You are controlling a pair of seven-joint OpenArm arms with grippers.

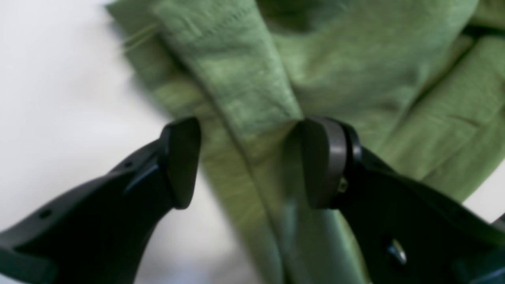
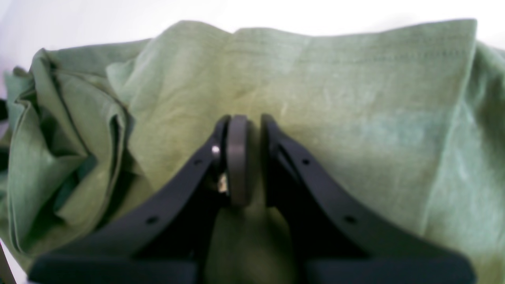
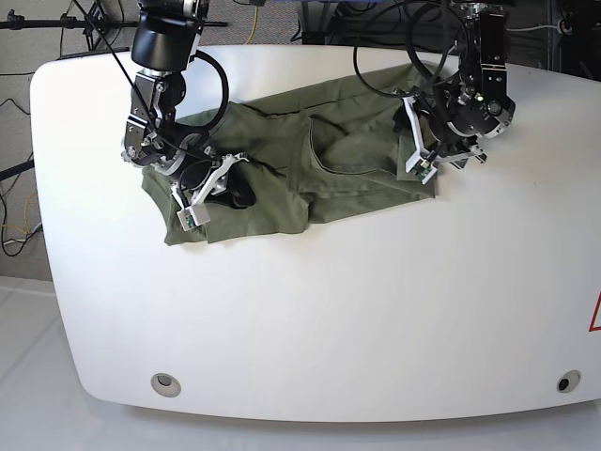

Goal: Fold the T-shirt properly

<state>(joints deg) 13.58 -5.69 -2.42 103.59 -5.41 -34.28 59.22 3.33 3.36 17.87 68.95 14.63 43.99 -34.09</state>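
The olive-green T-shirt [image 3: 329, 169] lies crumpled and partly folded on the far half of the white table [image 3: 376, 310]. My right gripper [image 2: 250, 157] is on the shirt's left end, its jaws nearly closed on a pinch of fabric; in the base view it [image 3: 230, 188] sits low on the cloth. The shirt [image 2: 335, 110] fills the right wrist view. My left gripper [image 1: 252, 161] is open, jaws wide apart, straddling a raised fold of the shirt [image 1: 236, 79] at its right end. In the base view it [image 3: 418, 150] is at the shirt's right edge.
Bare white table shows left of the fold in the left wrist view [image 1: 59, 98]. Two round holes [image 3: 166, 381] [image 3: 563, 381] sit near the table's front edge. Cables [image 3: 394, 38] and stands run behind the table's far edge.
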